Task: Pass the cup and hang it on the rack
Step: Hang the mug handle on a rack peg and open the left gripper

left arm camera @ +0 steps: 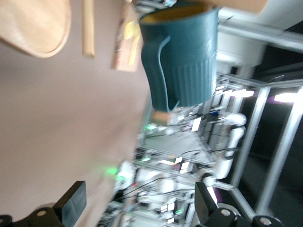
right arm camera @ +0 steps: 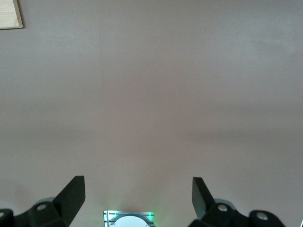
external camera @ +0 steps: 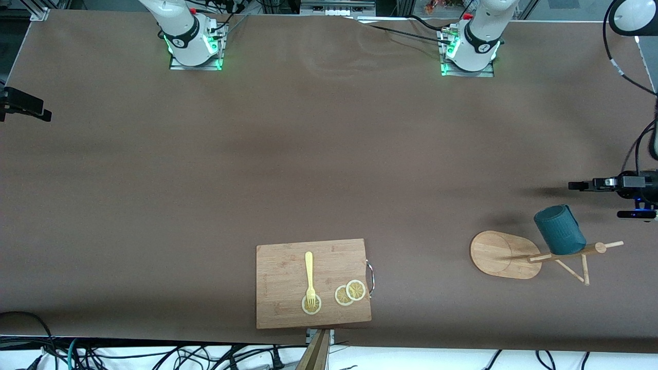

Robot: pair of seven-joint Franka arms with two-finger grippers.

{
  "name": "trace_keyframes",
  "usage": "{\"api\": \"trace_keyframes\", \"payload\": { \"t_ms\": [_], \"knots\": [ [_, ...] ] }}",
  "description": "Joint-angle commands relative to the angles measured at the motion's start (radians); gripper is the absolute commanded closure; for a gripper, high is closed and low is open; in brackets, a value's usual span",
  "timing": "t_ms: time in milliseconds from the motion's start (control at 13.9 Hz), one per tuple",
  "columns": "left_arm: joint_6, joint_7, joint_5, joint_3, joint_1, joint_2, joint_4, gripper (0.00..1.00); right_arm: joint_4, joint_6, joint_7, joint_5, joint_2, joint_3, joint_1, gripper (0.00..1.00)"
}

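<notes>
The dark teal cup (external camera: pixel 559 229) hangs tilted on a peg of the light wooden rack (external camera: pixel 501 254), which stands near the left arm's end of the table. In the left wrist view the cup (left arm camera: pixel 182 56) shows its handle and ribbed side, with the rack's oval base (left arm camera: pixel 38 23) beside it. My left gripper (external camera: pixel 571 185) is open and empty, above the table close to the cup and apart from it; its own view shows it wide open (left arm camera: pixel 139 203). My right gripper (right arm camera: pixel 137 196) is open and empty, high over bare table, partly in the front view at its left edge.
A wooden cutting board (external camera: pixel 282 303) with a yellow fork (external camera: pixel 309 272) and lemon slices (external camera: pixel 350 293) lies near the front edge at mid-table. Its corner shows in the right wrist view (right arm camera: pixel 9 14). My black right gripper juts in at the right arm's end.
</notes>
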Motion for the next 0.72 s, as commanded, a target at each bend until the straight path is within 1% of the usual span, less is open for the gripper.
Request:
{"api": "trace_keyframes", "payload": {
  "t_ms": [0,289,505,649],
  "knots": [
    [0.026,-0.017,0.179,0.01,-0.073,-0.144,-0.01,0.0,0.013,-0.003,-0.022,-0.001,0.004,0.002,-0.008,0.0],
    [0.088,-0.011,0.464,0.01,-0.205,-0.298,-0.014,0.0,0.013,-0.003,-0.022,0.001,0.004,0.002,-0.008,0.0],
    [0.14,-0.021,0.705,0.01,-0.36,-0.41,-0.027,0.0,0.013,-0.003,-0.022,0.001,0.004,0.002,-0.008,0.0],
    [0.169,-0.059,0.834,0.01,-0.45,-0.465,-0.042,0.0,0.013,-0.003,-0.021,0.001,0.004,0.002,-0.008,0.0]
  ]
}}
